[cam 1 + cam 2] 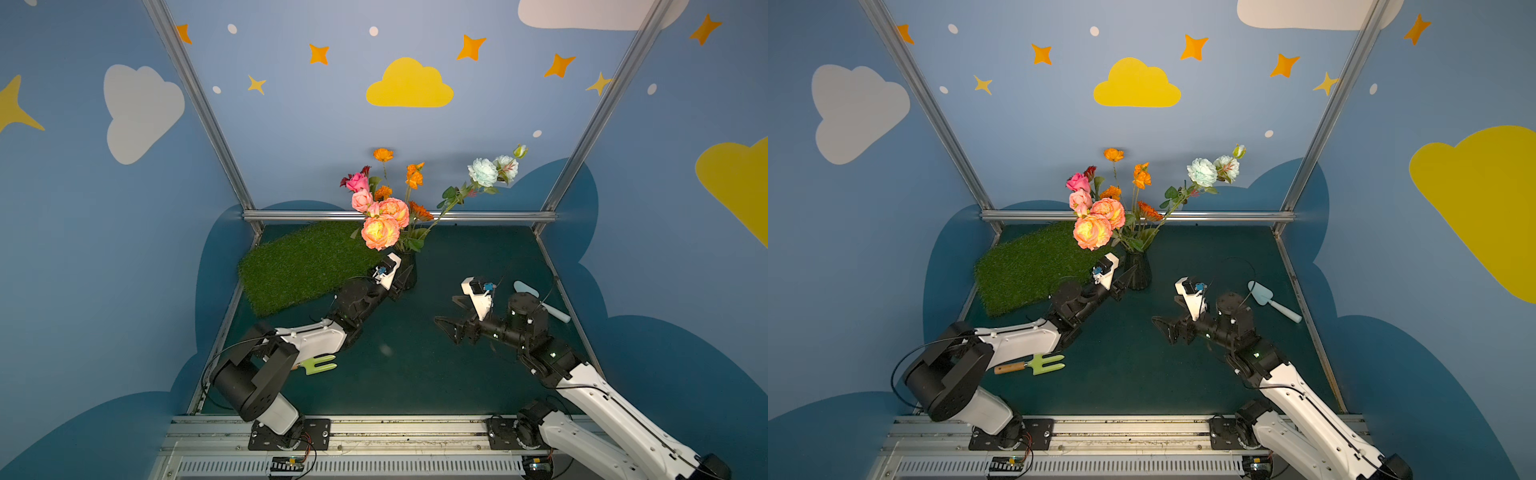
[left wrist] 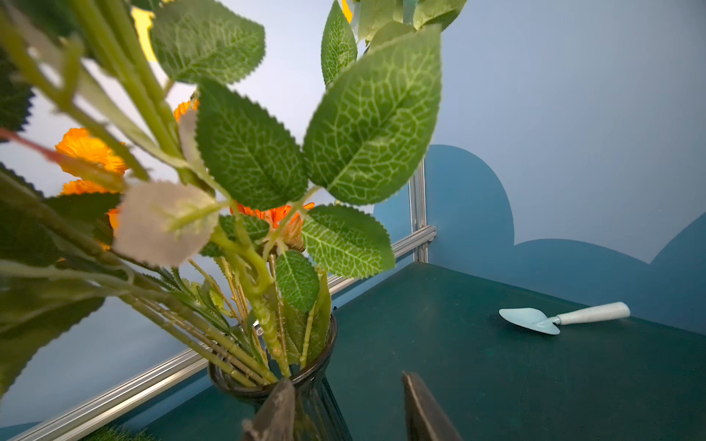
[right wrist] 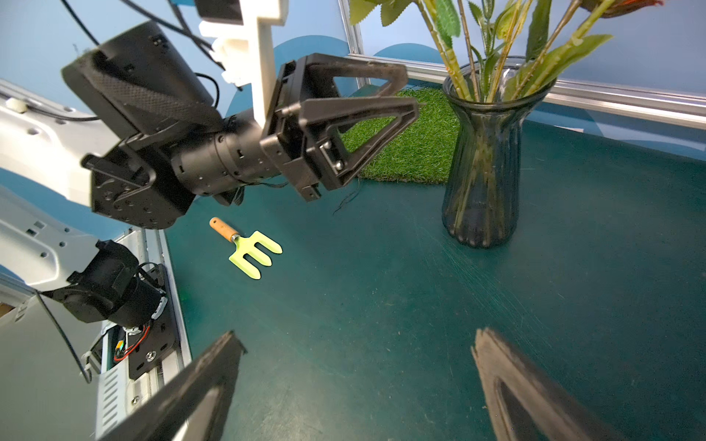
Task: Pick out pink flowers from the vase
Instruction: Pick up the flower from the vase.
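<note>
We see vase (image 1: 1138,270) near tabletop (image 1: 1142,365) back edge, pink flowers (image 1: 1094,226) in it. Our left gripper (image 3: 397,89) just beside vase, jaws part open, empty. Right gripper (image 1: 1167,313) wide apart, holding nothing.

The vase (image 3: 482,160) is glossy smoky ribbed glass; the table (image 3: 382,305) matt and scuffed; the fork's handle (image 3: 223,229) wood; the grass mat (image 1: 299,266) tufted.
</note>
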Robot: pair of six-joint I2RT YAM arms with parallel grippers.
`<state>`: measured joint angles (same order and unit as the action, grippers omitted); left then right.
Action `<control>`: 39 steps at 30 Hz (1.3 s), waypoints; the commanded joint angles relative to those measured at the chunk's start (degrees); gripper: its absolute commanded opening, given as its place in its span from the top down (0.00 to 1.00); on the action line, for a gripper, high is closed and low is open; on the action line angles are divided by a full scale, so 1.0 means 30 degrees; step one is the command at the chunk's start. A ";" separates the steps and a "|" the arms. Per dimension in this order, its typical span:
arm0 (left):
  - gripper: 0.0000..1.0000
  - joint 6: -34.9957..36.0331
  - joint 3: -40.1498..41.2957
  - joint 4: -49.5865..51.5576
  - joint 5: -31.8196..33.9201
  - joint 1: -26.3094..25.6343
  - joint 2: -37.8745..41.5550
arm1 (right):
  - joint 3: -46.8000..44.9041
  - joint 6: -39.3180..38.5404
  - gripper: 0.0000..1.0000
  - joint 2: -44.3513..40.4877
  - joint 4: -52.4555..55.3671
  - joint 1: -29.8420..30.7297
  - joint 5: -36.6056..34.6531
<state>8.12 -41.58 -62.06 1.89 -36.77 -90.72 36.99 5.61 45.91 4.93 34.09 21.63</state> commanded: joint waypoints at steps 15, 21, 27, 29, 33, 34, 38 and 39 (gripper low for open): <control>0.61 0.1131 -0.2025 -0.1261 0.2363 0.0005 -0.1958 | -0.0904 -0.0496 0.03 -0.1069 -0.0676 0.0106 -0.0139; 0.61 0.1045 -0.2342 -0.1315 0.2374 0.0272 -0.2193 | -0.0830 -0.0479 0.03 -0.1017 -0.0611 0.0111 -0.0002; 0.62 0.1361 -0.2936 -0.0984 0.2529 0.0349 -0.2374 | -0.0983 -0.0454 0.03 -0.1298 -0.0578 0.0102 -0.0124; 0.62 0.1346 -0.3013 -0.1163 0.2441 0.0435 -0.2499 | -0.0970 -0.0461 0.03 -0.1348 -0.0486 0.0108 -0.0119; 0.63 0.1136 -0.3445 -0.0875 0.2036 0.0657 -0.2685 | -0.0956 -0.0507 0.03 -0.1365 -0.0409 0.0095 -0.0178; 0.64 0.1131 -0.3479 -0.0875 0.2062 0.0700 -0.2745 | -0.0928 -0.0515 0.03 -0.1361 -0.0377 0.0101 -0.0180; 0.66 0.0931 -0.3461 -0.1148 0.1906 0.0744 -0.2877 | -0.0969 -0.0512 0.03 -0.1465 -0.0339 0.0095 -0.0268; 0.67 0.0906 -0.3468 -0.1219 0.1846 0.0744 -0.2898 | -0.0993 -0.0543 0.03 -0.1479 -0.0321 0.0098 -0.0294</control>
<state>11.25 -51.11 -64.14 8.36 -34.76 -98.80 34.50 4.43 42.33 4.08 34.24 21.45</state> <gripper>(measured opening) 0.335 0.974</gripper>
